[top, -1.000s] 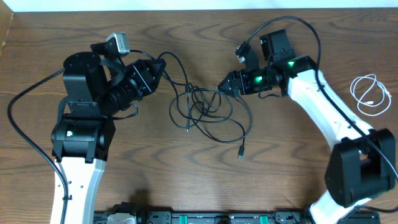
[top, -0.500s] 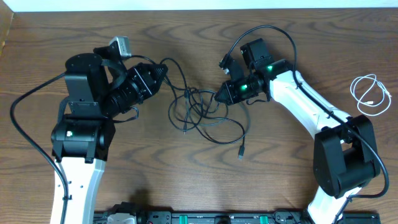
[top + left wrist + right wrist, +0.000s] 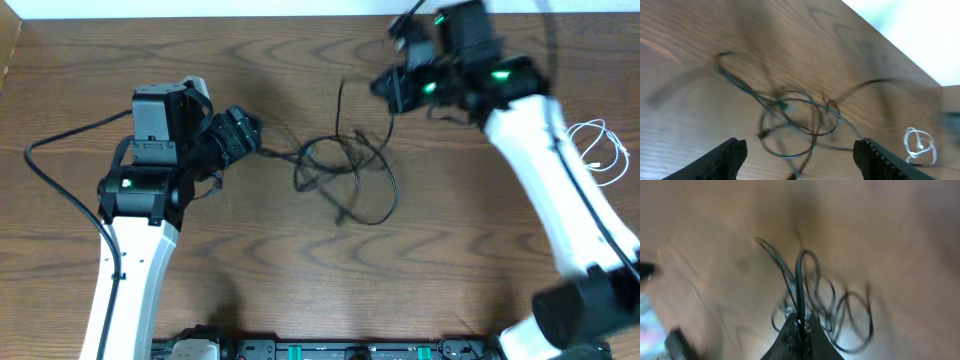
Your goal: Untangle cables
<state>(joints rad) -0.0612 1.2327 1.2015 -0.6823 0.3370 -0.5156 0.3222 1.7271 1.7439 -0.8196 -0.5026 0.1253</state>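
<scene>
The black cable point(image 3: 345, 168) lies in a loose tangle on the wooden table point(image 3: 300, 270), one strand rising to my right gripper point(image 3: 385, 88). That gripper is shut on the black cable point(image 3: 800, 280), pinching it at the tips point(image 3: 800, 325) above the tangle. My left gripper point(image 3: 245, 135) is open just left of the tangle, with nothing between its fingers. In the left wrist view the black cable point(image 3: 785, 105) lies ahead of the left gripper point(image 3: 800, 160). The white cable point(image 3: 597, 152) is coiled apart at the table's right edge and also shows in the left wrist view point(image 3: 918, 146).
A thick black wire point(image 3: 60, 140) runs from the left arm across the left side of the table. The table's far edge point(image 3: 300, 16) meets a white wall. The right arm point(image 3: 560, 190) spans the right side.
My left gripper opened, let go of the black cable and drew back left. My right gripper shut on the cable and pulled it up toward the far right; the tangle shifted right.
</scene>
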